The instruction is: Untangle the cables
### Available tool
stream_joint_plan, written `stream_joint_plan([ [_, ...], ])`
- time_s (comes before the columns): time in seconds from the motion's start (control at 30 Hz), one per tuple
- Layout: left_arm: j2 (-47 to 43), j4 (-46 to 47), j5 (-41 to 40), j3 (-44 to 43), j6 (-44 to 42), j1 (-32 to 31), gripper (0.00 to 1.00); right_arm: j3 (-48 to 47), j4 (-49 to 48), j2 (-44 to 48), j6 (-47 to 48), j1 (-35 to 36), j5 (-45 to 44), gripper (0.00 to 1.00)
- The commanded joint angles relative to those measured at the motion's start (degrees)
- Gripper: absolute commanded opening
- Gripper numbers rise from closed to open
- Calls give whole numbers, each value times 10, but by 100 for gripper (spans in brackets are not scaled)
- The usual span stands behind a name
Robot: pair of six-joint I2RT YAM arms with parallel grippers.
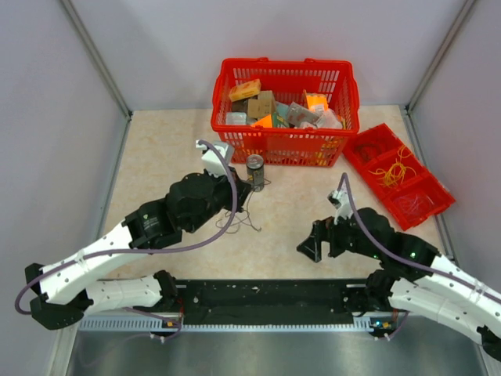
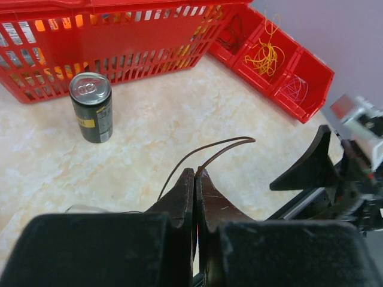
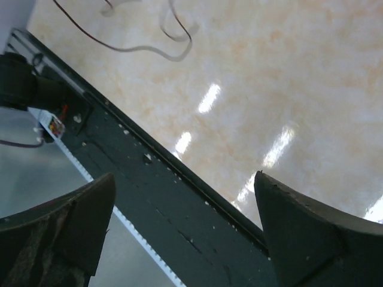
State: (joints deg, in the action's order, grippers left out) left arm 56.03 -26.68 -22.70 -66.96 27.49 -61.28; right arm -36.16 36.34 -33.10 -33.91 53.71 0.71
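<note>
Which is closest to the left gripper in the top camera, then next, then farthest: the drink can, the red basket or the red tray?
1. Drink can, standing just ahead of the left gripper, which pinches a dark cable.
2. Red basket, right behind the can at the back of the table.
3. Red tray, far over on the right side.

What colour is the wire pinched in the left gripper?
The wire is dark brown, clearest in the left wrist view.
</note>
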Motion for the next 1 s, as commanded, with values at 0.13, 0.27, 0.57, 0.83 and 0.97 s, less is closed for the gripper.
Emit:
stream_joint_plan([
  [0.13,-34,33,77,4,23,1,0,-67,-156,26,160,-5,13,99],
  [0.27,-51,32,104,13,48,1,0,-52,-276,-25,193,-23,94,99],
  [0.57,-100,74,160,49,101,1,0,-46,-417,-146,192,-25,218,99],
  [0.83,-116,73,152,55,121,2,0,-30,-488,-180,149,-3,244,98],
  [0.97,-117,71,150,56,121,2,0,-31,-490,-199,147,20,208,98],
])
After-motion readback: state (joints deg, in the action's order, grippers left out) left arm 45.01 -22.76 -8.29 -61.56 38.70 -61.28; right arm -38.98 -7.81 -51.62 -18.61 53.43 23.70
